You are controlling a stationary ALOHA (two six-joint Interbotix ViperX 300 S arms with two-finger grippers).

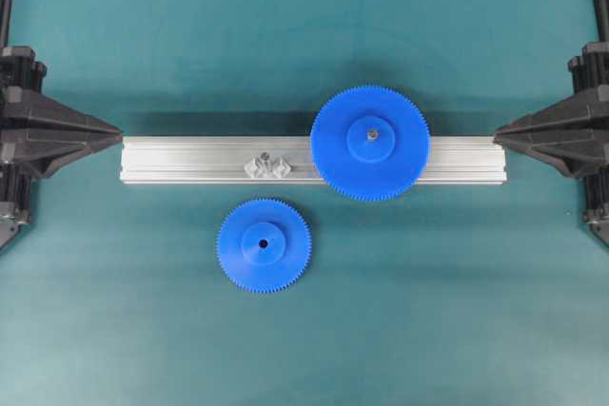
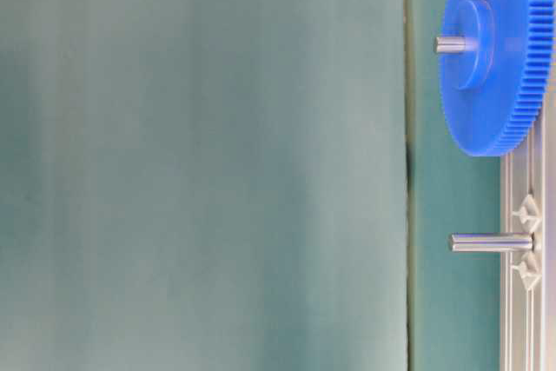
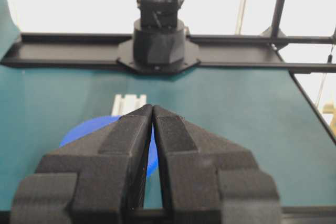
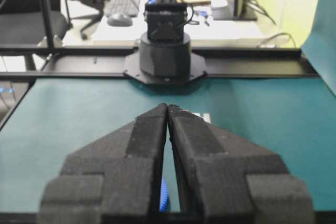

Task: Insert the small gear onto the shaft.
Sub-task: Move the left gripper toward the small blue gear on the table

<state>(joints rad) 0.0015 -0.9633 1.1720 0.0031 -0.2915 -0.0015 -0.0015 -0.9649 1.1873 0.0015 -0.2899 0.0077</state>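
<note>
The small gear [image 1: 264,244] lies flat on the teal mat in front of the rail, hub up, its dark centre hole showing. The shaft [image 1: 267,163] stands bare on its shiny clear mount on the rail, just behind the gear; the table-level view shows the shaft [image 2: 491,242] as a thin grey pin. My left gripper [image 1: 118,130] rests at the rail's left end, its fingertips [image 3: 147,112] pressed together on nothing. My right gripper [image 1: 498,135] sits at the rail's right end with fingertips [image 4: 161,109] likewise shut and empty. Both are well away from the small gear.
The long silver rail [image 1: 190,161] runs across the middle. The wider blue gear [image 1: 370,143] sits on a pin over its right half and also shows as a gear [image 2: 495,49] at table level. A blue disc edge [image 3: 84,128] shows beside my left fingers.
</note>
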